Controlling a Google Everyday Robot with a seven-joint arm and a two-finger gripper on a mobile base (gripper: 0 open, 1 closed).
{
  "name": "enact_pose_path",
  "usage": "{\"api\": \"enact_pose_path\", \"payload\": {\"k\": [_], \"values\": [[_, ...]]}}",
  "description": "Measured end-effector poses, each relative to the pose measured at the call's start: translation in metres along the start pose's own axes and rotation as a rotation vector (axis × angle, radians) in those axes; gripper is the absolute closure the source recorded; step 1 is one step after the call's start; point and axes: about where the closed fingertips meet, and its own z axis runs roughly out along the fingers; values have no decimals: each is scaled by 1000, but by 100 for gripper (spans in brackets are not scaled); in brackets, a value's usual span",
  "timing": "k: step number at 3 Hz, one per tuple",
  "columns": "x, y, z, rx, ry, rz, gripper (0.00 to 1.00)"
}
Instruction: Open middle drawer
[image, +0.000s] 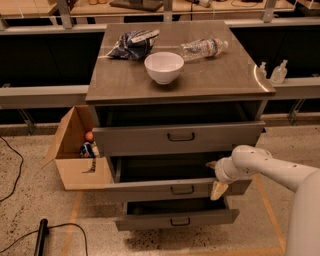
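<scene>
The middle drawer (150, 190) is a wide grey metal drawer with a small dark bail handle (182, 189). It stands pulled out past the top drawer (150, 140), and its dark inside shows. My gripper (216, 179) is at the right end of the middle drawer's front panel, at its top edge. The white arm (270, 167) reaches in from the right. The bottom drawer (175, 220) is also pulled out some way.
On the cabinet top (225, 75) are a white bowl (163, 66), a lying plastic bottle (202, 49) and a blue bag (132, 44). An open cardboard box (75, 165) stands left of the cabinet. A black cable (42, 235) lies on the floor.
</scene>
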Motion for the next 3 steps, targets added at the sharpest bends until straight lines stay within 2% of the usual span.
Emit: {"api": "enact_pose_path", "payload": {"k": [1, 2, 3], "values": [[0, -1, -1, -15, -8, 0, 15], [-2, -6, -11, -20, -10, -6, 38], [-6, -15, -28, -31, -12, -19, 37]]}}
